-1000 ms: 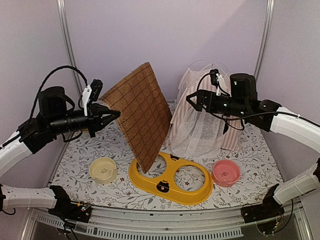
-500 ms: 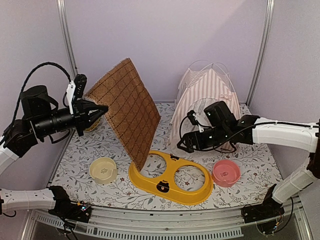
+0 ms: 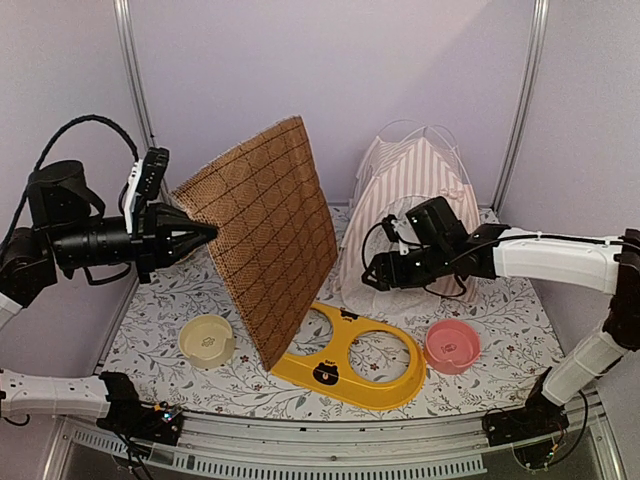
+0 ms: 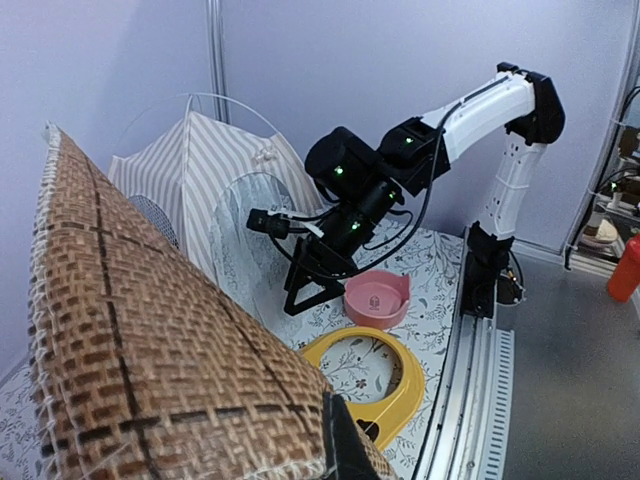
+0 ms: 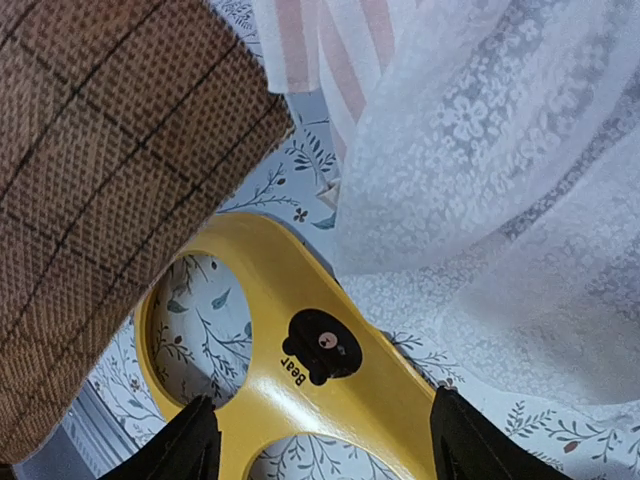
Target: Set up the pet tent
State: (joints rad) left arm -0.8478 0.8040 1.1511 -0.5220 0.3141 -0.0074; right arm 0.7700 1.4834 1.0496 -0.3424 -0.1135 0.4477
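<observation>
Top external view, from the left edge: my left gripper (image 3: 200, 234) is pinched tight on the edge of the brown quilted mat (image 3: 265, 245). The mat stands tilted at centre-left of the frame, its lower corner down by the yellow two-hole bowl stand (image 3: 345, 372). A beige bowl (image 3: 206, 340) sits at lower left. Right of centre, the pet tent (image 3: 420, 185) stands at the back near the wall, striped panels up and lace curtains (image 5: 500, 150) hanging over its doorway. My right gripper (image 3: 375, 272) hovers low at the tent's front, jaws spread wide with nothing between them; the right wrist view shows lace just above them. A pink bowl (image 3: 452, 345) lies at lower right. I judge the tent light and floppy, its poles (image 3: 408, 125) springy and the lace quick to snag. I'd take hold at a pole-backed hem of the striped fabric, not the curtain
</observation>
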